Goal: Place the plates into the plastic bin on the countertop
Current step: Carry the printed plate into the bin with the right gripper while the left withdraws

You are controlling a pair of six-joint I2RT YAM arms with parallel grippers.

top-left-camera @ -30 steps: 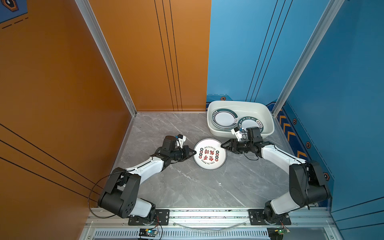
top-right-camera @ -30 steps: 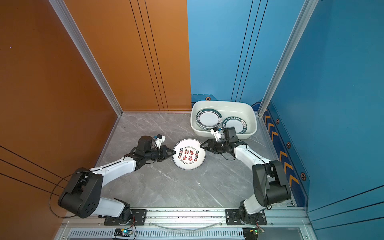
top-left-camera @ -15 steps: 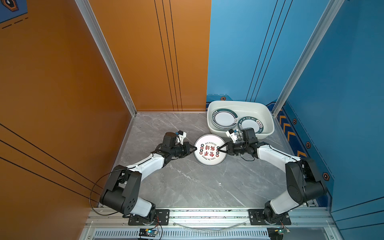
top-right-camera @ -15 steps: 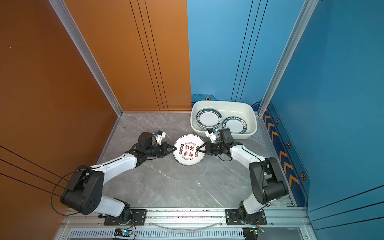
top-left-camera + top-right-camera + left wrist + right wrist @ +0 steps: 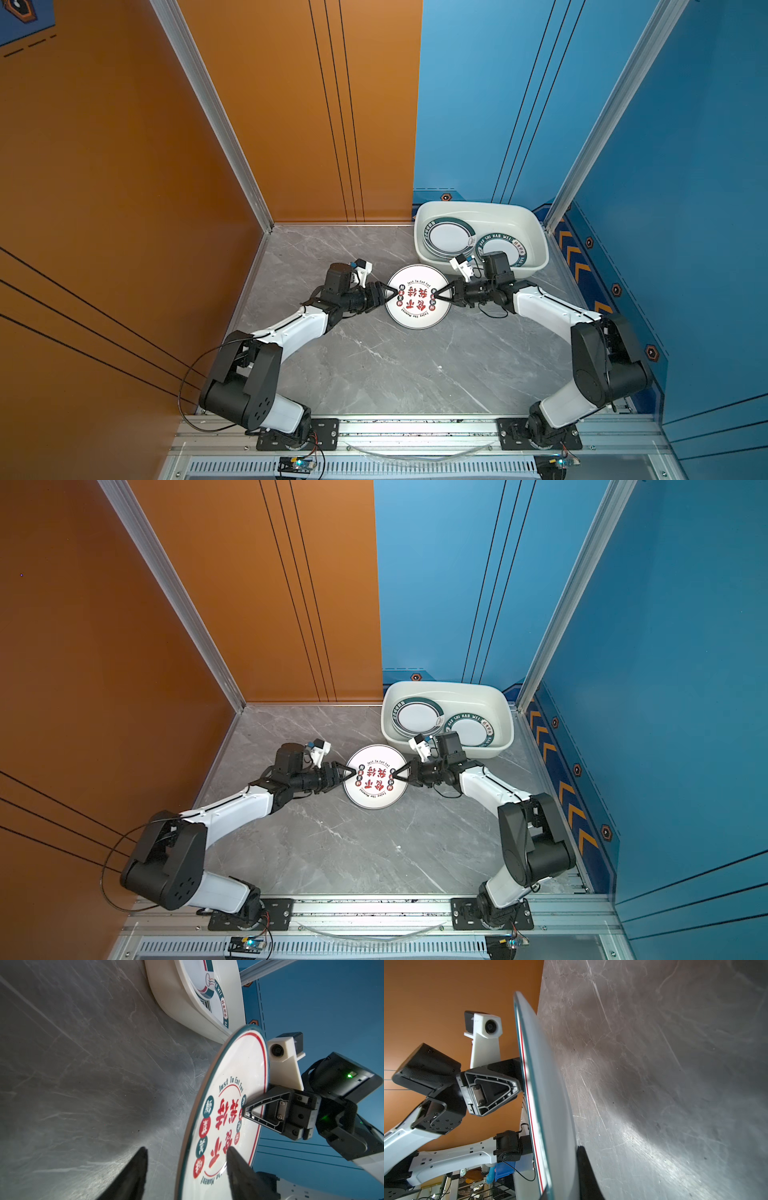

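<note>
A white plate with red characters (image 5: 417,297) (image 5: 376,777) hangs tilted just above the grey countertop (image 5: 374,365), between both arms. My right gripper (image 5: 442,292) (image 5: 560,1167) is shut on its right rim. One finger (image 5: 583,1165) lies under the plate and the other is hidden behind it. My left gripper (image 5: 388,293) (image 5: 187,1154) is open, with its fingers (image 5: 143,1159) standing wide on either side of the plate's left rim. The white plastic bin (image 5: 478,203) (image 5: 449,683) at the back right holds green-rimmed plates (image 5: 449,237) (image 5: 500,249).
Orange wall panels close the left and back. Blue panels close the right, just behind the bin. A silver aluminium rail (image 5: 415,432) carrying both arm bases runs along the front edge. The bin's near wall (image 5: 187,1005) stands just beyond the held plate.
My left gripper has opened off the plate's left rim. My right gripper has closed on the right rim. The plate has shifted a little towards the back.
</note>
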